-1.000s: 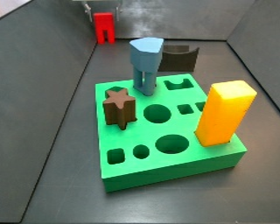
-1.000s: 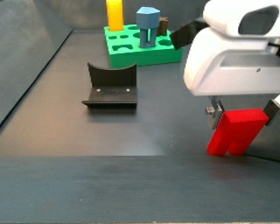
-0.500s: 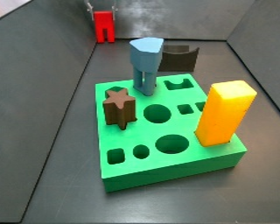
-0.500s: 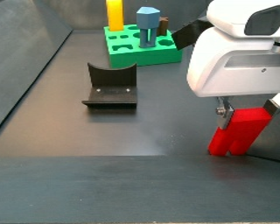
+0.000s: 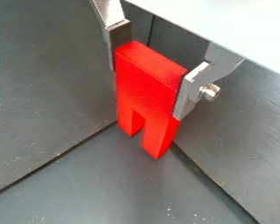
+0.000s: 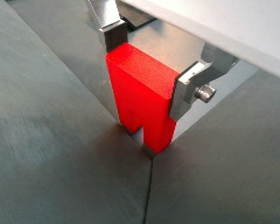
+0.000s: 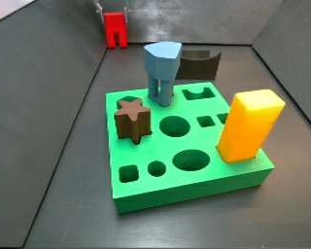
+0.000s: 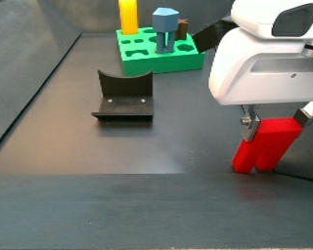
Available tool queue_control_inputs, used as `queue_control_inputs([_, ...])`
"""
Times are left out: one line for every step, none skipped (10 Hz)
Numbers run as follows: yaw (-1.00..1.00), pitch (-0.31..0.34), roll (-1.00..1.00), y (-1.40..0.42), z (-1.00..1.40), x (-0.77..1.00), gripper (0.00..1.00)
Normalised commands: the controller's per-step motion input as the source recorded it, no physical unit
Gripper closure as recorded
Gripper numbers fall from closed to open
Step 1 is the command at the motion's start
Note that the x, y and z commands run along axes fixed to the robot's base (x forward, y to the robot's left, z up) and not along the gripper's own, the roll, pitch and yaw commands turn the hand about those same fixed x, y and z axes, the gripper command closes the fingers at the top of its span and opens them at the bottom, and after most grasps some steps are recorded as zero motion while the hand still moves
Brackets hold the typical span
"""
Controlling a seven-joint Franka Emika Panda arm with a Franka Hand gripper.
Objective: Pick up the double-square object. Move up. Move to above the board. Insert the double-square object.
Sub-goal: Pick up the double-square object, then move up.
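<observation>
The jaws of the gripper (image 5: 149, 70) are clamped on the double-square object (image 5: 147, 96): in both wrist views you see one silver plate pressed on each side of the red block, with its notched end pointing down. That end looks to be touching the dark floor or just above it; I cannot tell which.

In a side view the double-square object (image 8: 268, 145) hangs below the white gripper body, well apart from the board (image 8: 156, 55), with the fixture (image 8: 124, 97) off to the left. In a side view the red piece (image 7: 116, 29) is far behind the board (image 7: 185, 146), close to the back wall.

What can go wrong: the plates hold only the upper part of the block, though it sits about upright. If you lift fast or the lower end drags on the floor, it may turn between the pads, and then it will not line up with its hole.

For room, the wall is near behind the block, so go straight up first. On the board stand the yellow block (image 7: 248, 124), the blue piece (image 7: 161, 70) and the brown star block (image 7: 133, 118); pass above them, and above the fixture.
</observation>
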Motion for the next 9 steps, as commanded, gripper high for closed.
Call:
queue_control_inputs([0.00,0.000,0.00,0.00,0.00,0.00,1.00])
queue_control_inputs([0.00,0.000,0.00,0.00,0.83,0.00,1.00])
queue_control_inputs([-0.02,0.041,0.01,0.06,0.77,-0.05,1.00])
queue_control_inputs([-0.03,0.078,0.02,0.05,0.68,-0.07,1.00])
queue_control_inputs([-0.03,0.096,0.05,0.02,0.55,-0.05,1.00])
queue_control_inputs([-0.01,0.106,0.07,0.01,0.45,-0.04,1.00])
queue_control_inputs([0.00,0.112,0.08,0.01,0.38,-0.03,1.00])
queue_control_inputs([0.02,0.118,0.09,0.00,0.26,-0.03,1.00])
queue_control_inputs([0.02,0.117,0.09,0.00,0.17,-0.03,1.00])
